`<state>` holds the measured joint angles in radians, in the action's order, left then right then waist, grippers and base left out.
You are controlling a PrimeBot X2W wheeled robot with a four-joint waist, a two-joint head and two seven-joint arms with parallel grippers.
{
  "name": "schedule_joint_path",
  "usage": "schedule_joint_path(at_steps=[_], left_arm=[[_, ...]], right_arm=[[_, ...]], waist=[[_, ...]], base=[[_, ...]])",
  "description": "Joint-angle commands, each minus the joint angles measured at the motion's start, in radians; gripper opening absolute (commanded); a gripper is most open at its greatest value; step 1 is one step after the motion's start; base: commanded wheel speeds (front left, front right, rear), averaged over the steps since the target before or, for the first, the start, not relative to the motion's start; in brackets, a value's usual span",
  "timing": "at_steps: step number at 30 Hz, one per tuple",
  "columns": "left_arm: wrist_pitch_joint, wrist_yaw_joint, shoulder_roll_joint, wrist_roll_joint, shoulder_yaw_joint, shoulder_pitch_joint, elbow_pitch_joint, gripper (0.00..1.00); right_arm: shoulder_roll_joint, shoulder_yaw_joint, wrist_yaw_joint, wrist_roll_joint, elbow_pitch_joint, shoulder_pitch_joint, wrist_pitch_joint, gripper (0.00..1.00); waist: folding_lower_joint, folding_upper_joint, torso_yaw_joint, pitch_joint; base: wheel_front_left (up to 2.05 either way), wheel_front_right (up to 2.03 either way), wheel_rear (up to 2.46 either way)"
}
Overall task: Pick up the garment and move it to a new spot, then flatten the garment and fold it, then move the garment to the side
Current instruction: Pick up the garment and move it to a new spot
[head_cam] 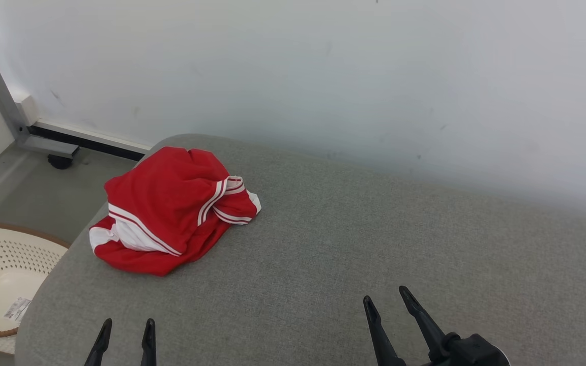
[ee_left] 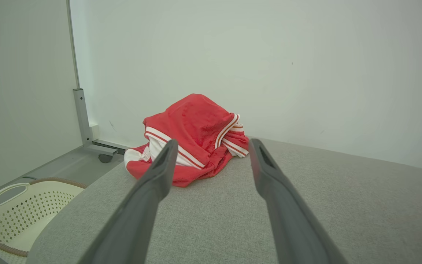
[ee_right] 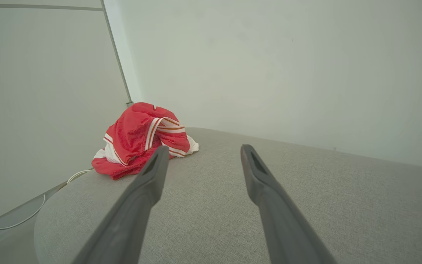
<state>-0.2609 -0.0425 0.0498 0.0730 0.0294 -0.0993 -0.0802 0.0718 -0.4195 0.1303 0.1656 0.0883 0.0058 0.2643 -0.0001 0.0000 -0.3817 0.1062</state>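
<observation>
Garment: red with white striped trim, crumpled in a heap at the far left corner of the grey padded surface, close to the rounded edge. White laundry basket sits on the floor below that corner.

Left gripper: fingers apart, holding nothing, low at the near edge. Right gripper: fingers apart too, empty, well off to the right.

What your reach turns on: the heap lies forward of both arms and left of centre. In the left wrist view the garment sits dead ahead, framed between the two fingers. In the right wrist view the garment falls outside the left finger, so that arm would need to cross over.

The left arm looks nearer and better lined up. No clean long axis yet; the bundle spreads a bit wider from near-left to far-right. Pickup not yet begun.
</observation>
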Motion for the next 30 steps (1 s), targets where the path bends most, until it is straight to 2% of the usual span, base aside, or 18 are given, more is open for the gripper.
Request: schedule_joint_path(at_steps=[1,30], left_arm=[[-0.005,0.002,0.001,-0.005,0.002,-0.013,-0.005,1.0],[-0.005,0.026,0.001,0.021,-0.008,-0.008,-0.011,1.0]], right_arm=[[0.004,-0.003,0.001,0.004,-0.001,0.003,0.002,1.0],[0.011,-0.005,0.001,0.006,0.0,-0.004,0.002,1.0]], waist=[[0.0001,0.0,-0.011,0.001],[0.0001,0.0,-0.04,-0.019]], base=[[0.0,0.0,0.0],[0.0,0.0,0.0]])
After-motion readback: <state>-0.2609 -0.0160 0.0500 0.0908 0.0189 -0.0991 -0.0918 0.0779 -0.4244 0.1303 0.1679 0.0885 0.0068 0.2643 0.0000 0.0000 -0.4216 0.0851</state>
